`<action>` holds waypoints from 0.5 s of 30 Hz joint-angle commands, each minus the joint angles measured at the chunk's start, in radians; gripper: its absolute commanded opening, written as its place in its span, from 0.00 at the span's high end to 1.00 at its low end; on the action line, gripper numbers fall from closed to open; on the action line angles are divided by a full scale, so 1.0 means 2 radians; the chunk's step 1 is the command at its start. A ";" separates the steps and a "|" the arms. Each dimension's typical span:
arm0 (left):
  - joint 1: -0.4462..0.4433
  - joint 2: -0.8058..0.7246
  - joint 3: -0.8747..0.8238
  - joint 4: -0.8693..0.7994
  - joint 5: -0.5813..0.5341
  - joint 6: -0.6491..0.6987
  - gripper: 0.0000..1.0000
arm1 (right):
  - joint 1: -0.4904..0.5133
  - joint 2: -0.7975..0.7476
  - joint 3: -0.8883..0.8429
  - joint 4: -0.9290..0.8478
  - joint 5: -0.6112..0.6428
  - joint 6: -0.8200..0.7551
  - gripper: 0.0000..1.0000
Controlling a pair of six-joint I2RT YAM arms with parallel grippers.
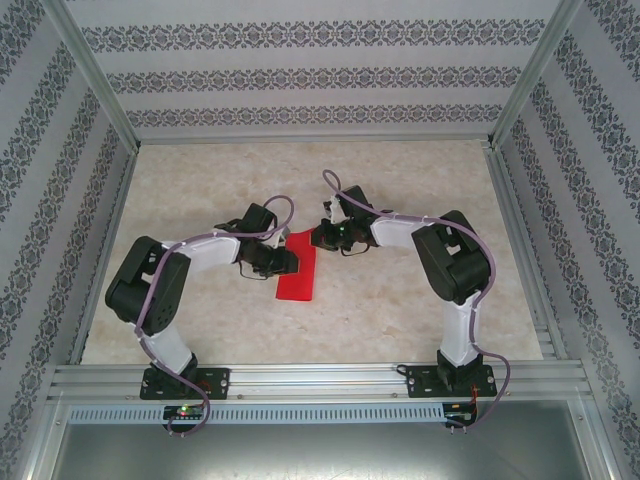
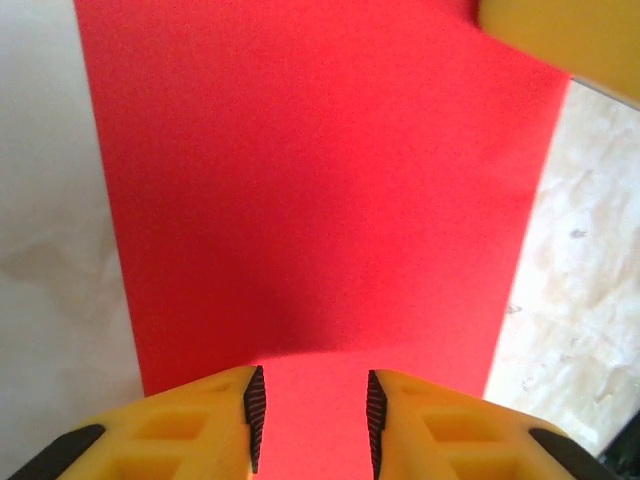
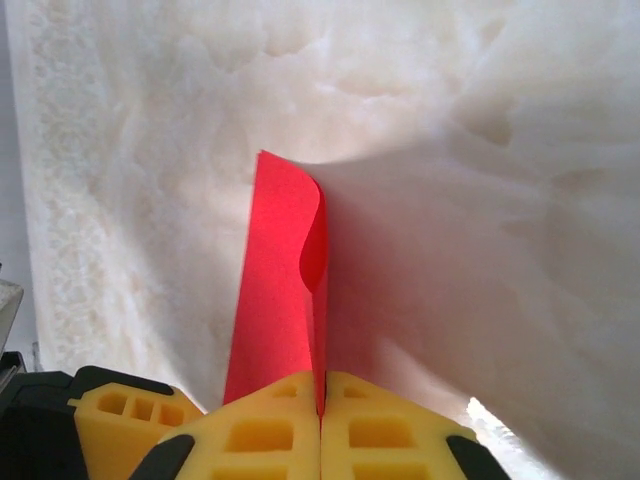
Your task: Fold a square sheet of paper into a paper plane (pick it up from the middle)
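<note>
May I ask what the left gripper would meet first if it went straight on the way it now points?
The red sheet of paper, which lies between the open jaws of the left gripper and stretches ahead. Further on, to the right, sits the right gripper's finger, though depth is unclear.

Left gripper (image 2: 312, 405): my fingers stand parted, pointing down. Right gripper (image 3: 321, 400): my fingers are pressed together, pinching the sheet of paper (image 3: 280, 290). Left arm (image 1: 160, 285) and right arm (image 1: 455, 260) bent at the elbow, wrists turned inward, grippers near each other.
</note>
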 commanded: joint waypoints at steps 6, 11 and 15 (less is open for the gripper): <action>0.016 -0.093 0.029 -0.062 -0.030 0.011 0.35 | -0.014 -0.057 -0.014 0.059 -0.061 0.042 1.00; 0.047 -0.146 0.005 -0.051 -0.008 -0.007 0.28 | -0.024 -0.083 -0.016 0.094 -0.095 0.082 1.00; 0.063 -0.181 -0.016 -0.024 0.026 -0.032 0.23 | -0.029 -0.094 -0.019 0.131 -0.116 0.120 1.00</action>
